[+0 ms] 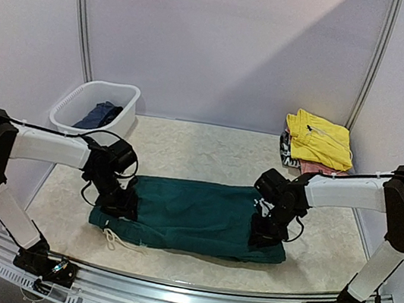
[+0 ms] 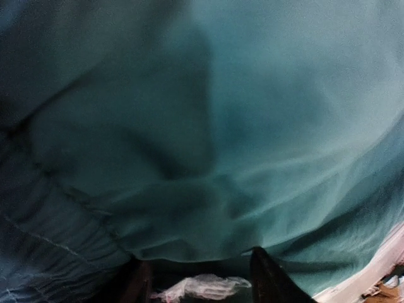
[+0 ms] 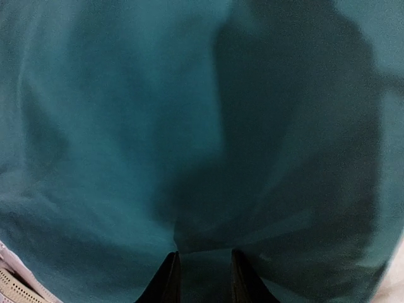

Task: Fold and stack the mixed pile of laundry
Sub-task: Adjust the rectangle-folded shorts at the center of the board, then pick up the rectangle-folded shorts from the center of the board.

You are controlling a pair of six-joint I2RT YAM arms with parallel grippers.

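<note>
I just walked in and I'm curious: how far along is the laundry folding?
Done: a folded stack, yellow on top, sits at the far right. In hand: teal shorts lie spread mid-table, the left gripper and right gripper down on their two ends; whether they grip is unclear. To do: folding and stacking the shorts, plus a dark garment in the tub.

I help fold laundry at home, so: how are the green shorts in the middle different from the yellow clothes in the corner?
The teal shorts are dark; the yellow garment is bright. The shorts lie spread in the middle; the yellow one sits folded atop a stack, far right. The left gripper and right gripper are at the shorts' ends; nothing touches the yellow garment. Both are soft cloth.
</note>
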